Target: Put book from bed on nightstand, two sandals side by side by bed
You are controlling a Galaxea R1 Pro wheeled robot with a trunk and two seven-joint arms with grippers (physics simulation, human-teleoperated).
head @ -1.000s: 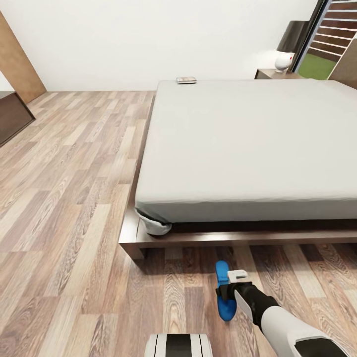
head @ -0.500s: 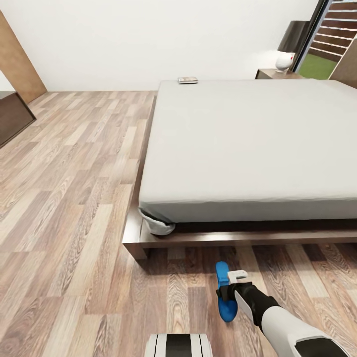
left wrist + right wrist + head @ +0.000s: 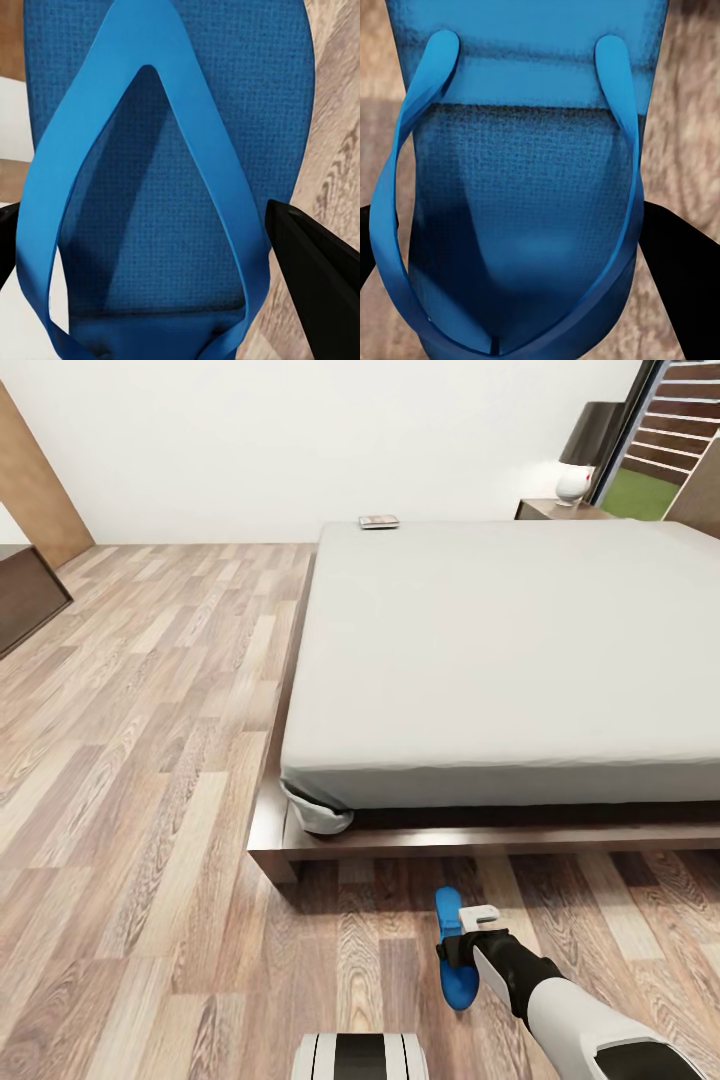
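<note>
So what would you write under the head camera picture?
Right gripper holds a blue sandal above the wood floor beside the bed.

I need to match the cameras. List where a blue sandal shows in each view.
Head view: blue sandal low, right of centre, gripped by the right gripper.
Right wrist view: blue sandal between the dark fingers.
Left wrist view: a blue sandal between dark fingers; I cannot tell if it is the same one.
Shared landmark: plank floor.

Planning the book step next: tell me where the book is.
In the head view the book lies at the bed's far left corner, near the wall.
</note>
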